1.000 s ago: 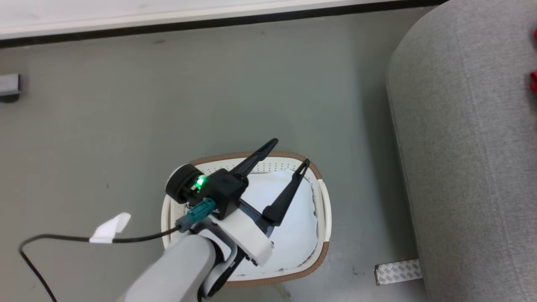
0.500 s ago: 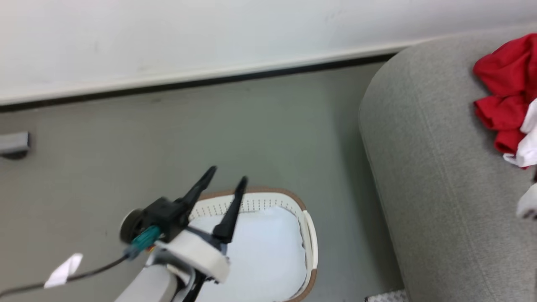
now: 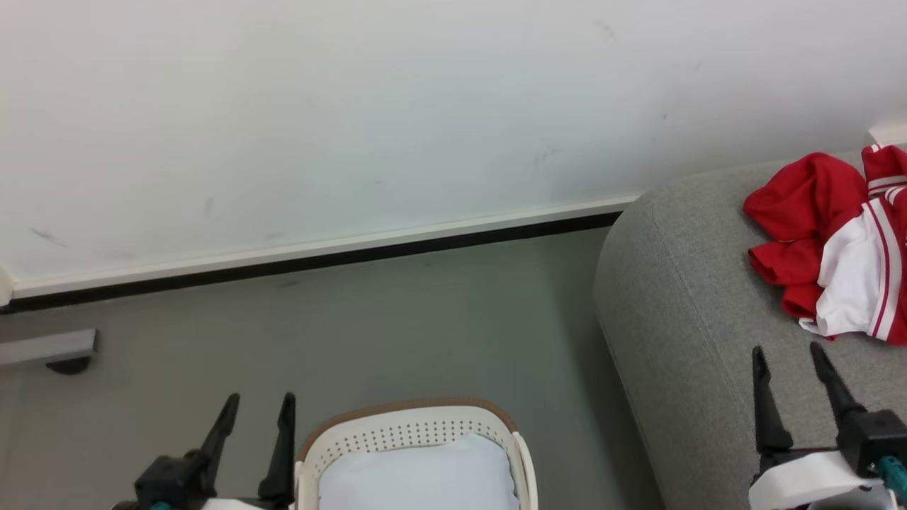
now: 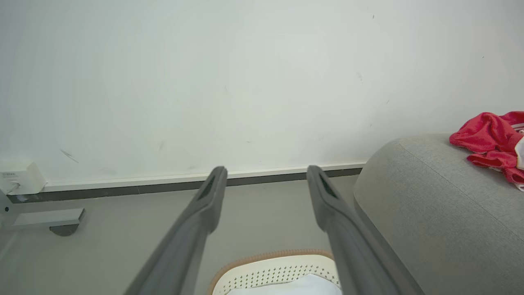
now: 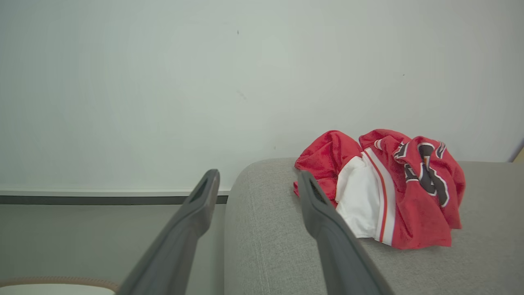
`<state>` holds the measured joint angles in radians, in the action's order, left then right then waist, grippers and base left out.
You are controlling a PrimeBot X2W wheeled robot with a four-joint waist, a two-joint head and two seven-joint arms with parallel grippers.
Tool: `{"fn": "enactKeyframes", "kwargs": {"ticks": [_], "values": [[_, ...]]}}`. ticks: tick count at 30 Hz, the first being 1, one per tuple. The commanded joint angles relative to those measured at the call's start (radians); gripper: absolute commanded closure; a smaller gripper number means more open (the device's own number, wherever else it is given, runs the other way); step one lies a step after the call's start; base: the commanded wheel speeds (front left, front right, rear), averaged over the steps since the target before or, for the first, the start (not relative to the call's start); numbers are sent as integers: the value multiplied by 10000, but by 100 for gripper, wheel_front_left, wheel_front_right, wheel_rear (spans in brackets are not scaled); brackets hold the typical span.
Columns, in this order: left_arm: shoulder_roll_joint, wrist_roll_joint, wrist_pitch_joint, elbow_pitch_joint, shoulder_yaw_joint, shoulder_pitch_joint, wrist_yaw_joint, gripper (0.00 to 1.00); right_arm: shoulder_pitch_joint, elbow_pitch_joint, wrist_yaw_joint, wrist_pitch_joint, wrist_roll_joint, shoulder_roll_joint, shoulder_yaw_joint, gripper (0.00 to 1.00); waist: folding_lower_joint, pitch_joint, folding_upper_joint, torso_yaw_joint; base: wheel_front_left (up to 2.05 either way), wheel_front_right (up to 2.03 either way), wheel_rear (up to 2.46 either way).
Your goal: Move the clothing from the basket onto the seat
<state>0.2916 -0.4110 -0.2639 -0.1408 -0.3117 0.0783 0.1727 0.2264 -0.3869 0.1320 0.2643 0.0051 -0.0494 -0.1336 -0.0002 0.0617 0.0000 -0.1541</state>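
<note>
Holding the right gripper [image 3: 786, 352] spread wide and empty over the near edge of the seat [image 3: 680, 319], fingers pointing toward the wall [image 3: 354, 106]. Holding the left gripper [image 3: 258, 405] likewise released, grasping nothing, above the floor [image 3: 425, 319] just left of the basket [image 3: 407, 431]. Seeing the clothing [image 3: 829, 255] lying in one crumpled heap on the seat, farther back and slightly right of the right gripper, apart from its fingertips: a plain red garment [image 3: 801, 205] at the left of the heap, a white one with red stripes [image 3: 850, 283] in the middle, a red jersey [image 5: 425, 176] with dark lettering at the right. Finding a flat pale pad [image 3: 418, 474] lying in the basket, which is standing on the floor near and left of the seat, with no garment showing on the part in sight and its near half cut off. Judging the transfer as finished or nearly so. Closing the step well by checking the hidden near part of the basket before calling it done, leaving the pad where it is lying, drawing the right gripper back with fingers apart and clear of the heap so that no fabric is snagging or sliding off the rounded edge, and steering the left gripper clear of the brown rim [image 3: 397, 407].
</note>
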Motion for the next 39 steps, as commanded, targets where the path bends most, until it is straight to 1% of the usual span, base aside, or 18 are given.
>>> {"fn": "enactKeyframes", "kwargs": {"ticks": [1, 7, 11, 15, 22, 26, 36, 37, 39], "values": [[-113, 235, -3, 100, 300, -433, -53, 0, -439, 187, -26, -1, 269, -27, 318, 0, 2, -372, 0, 74, 0, 0, 0], [-695, 906, -5, 211, 1225, -1421, -352, 0, -1384, 489, -26, -2, 637, -25, 1235, 0, 2, -641, 0, 293, 0, 0, 0], [-1109, 1335, -6, 318, 1743, -1882, -496, 0, -1761, 458, -26, -2, 708, -22, 1588, 0, 2, -803, 0, 449, 0, 0, 0], [-1396, 1675, -7, 295, 2020, -2106, -787, 0, -1866, 340, -26, 0, 668, -23, 1729, 0, 2, -881, 0, 591, 0, 0, 0], [-1694, 2058, -7, 59, 2444, -2125, -1273, 0, -1720, -55, -26, 0, 682, -19, 1775, 0, 2, -959, 0, 793, 0, 0, 0], [-1831, 2257, -6, -61, 2620, -2075, -1470, 0, -1715, -184, -26, -1, 752, -22, 1855, 0, 2, -976, 0, 875, 0, 0, 0], [-2097, 2561, -6, -264, 2998, -2052, -1798, 0, -1698, -230, -27, 0, 813, -22, 1958, 0, 2, -965, 0, 938, 0, 0, 0], [-2126, 2552, -8, -282, 3035, -2044, -1810, 100, -1699, -230, -27, -1, 820, -22, 1968, 100, 2, -966, 0, 940, 0, 0, 0], [-2143, 2408, 13, -375, 3006, -2056, -1825, 100, -1740, -318, 0, -13, 739, 8, 1949, 100, 2, -965, 0, 941, 0, 0, 0]]}}
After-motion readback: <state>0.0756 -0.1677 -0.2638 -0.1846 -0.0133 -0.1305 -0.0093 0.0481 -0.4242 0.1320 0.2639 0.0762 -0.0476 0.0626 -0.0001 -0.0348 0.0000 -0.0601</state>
